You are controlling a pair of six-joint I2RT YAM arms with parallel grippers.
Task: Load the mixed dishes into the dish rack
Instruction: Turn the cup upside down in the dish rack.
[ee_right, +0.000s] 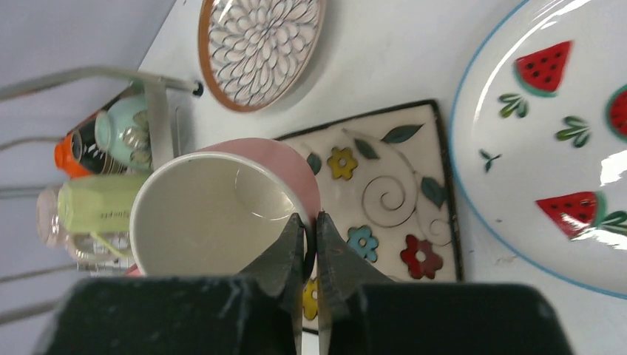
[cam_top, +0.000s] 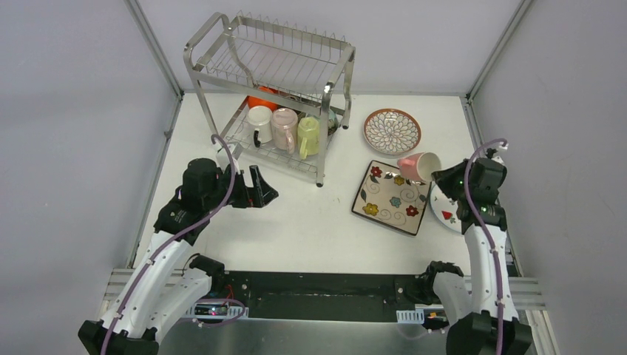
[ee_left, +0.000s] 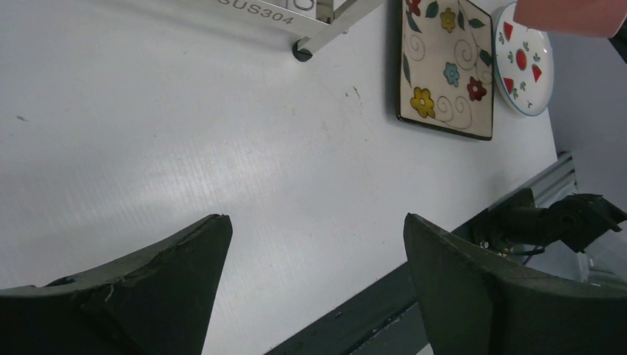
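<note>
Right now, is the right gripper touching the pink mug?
Touching. The right wrist view shows the right gripper pinching the pink mug at its rim, one finger inside the wall and one outside, with no gap visible.

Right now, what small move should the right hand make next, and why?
Probably carry the pink mug leftward toward the dish rack: the right hand pinches its rim above the square floral plate, and other mugs sit on the lower shelf.

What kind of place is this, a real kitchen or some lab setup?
Most likely a robot test cell, not a kitchen: a white table boxed in by plain grey panels, two robot arms bolted at its near edge, and a dish rack and square floral plate set out like props.
</note>
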